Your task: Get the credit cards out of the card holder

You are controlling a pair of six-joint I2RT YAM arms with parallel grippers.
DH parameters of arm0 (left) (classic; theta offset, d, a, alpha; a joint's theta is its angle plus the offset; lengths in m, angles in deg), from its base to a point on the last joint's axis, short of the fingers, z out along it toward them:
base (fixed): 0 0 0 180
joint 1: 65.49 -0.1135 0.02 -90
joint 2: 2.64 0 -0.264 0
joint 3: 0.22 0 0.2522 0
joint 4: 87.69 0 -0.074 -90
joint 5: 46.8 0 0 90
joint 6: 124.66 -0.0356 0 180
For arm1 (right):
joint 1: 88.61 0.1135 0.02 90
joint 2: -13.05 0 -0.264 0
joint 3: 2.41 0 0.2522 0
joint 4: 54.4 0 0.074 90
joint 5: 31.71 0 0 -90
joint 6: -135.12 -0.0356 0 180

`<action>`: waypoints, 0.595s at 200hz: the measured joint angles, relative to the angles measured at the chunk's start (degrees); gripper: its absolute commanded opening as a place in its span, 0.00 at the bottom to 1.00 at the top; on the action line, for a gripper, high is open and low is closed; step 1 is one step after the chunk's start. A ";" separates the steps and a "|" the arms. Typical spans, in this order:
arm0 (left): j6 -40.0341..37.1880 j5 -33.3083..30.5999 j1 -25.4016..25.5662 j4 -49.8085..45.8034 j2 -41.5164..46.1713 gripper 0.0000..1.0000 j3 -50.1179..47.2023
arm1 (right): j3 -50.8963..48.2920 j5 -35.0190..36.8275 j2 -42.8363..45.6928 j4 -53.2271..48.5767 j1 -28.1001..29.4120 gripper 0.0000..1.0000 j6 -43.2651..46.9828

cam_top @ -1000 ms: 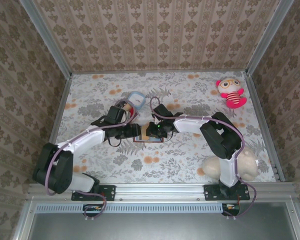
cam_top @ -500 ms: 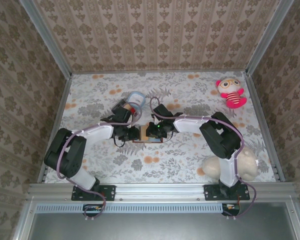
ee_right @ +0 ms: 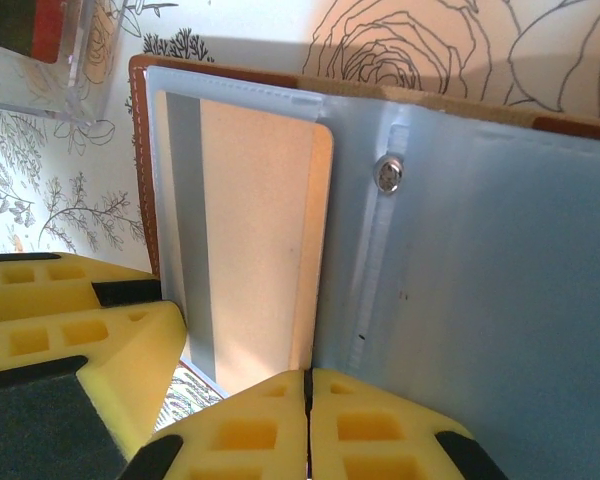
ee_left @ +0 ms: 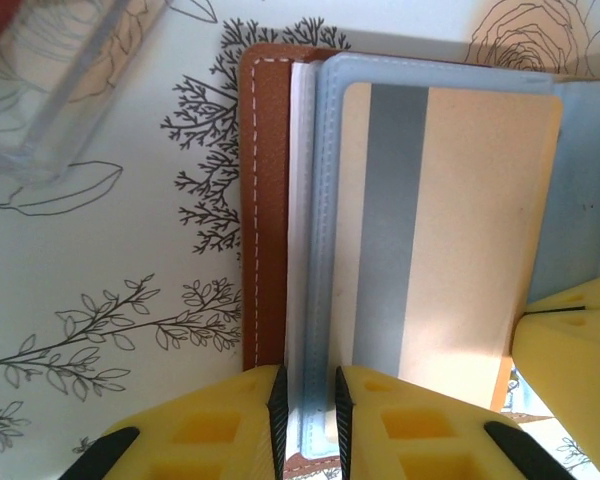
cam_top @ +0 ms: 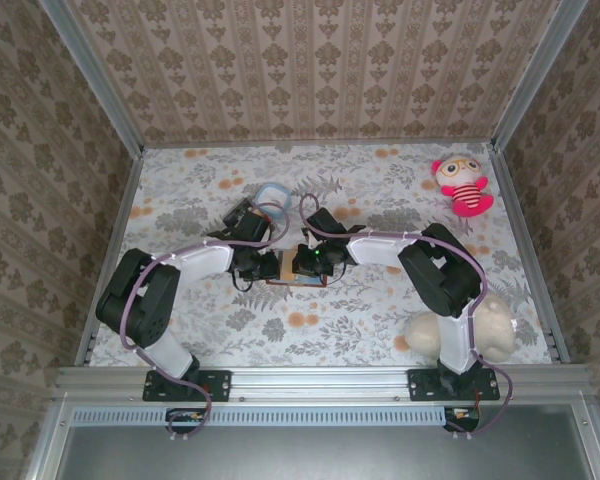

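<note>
Left hand (ee_left: pixel 308 388) advanced (card holder (ee_left: pixel 266 200) crosswise).

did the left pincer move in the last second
Yes. The left pincer lowered toward the card holder; the clear plastic box stayed put.

Floral tabletop (cam_top: pixel 360 310) carries a pink plush doll (cam_top: pixel 463 186), beige plush toy (cam_top: pixel 495 322), and clear plastic box (cam_top: pixel 271 195).

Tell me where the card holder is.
The card holder lies open near the centre of the top view, held between both arms' jaws, just nearer than the clear plastic box.
</note>
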 measured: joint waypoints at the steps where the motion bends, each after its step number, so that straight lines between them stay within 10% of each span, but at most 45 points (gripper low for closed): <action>1: 0.00 -0.04 0.00 -0.04 0.00 0.23 0.00 | 0.00 0.02 0.00 0.00 -0.02 0.08 0.00; 119: -0.90 -1.42 0.07 -1.27 0.09 0.23 0.33 | -4.09 1.68 3.32 -0.02 -1.99 0.14 1.51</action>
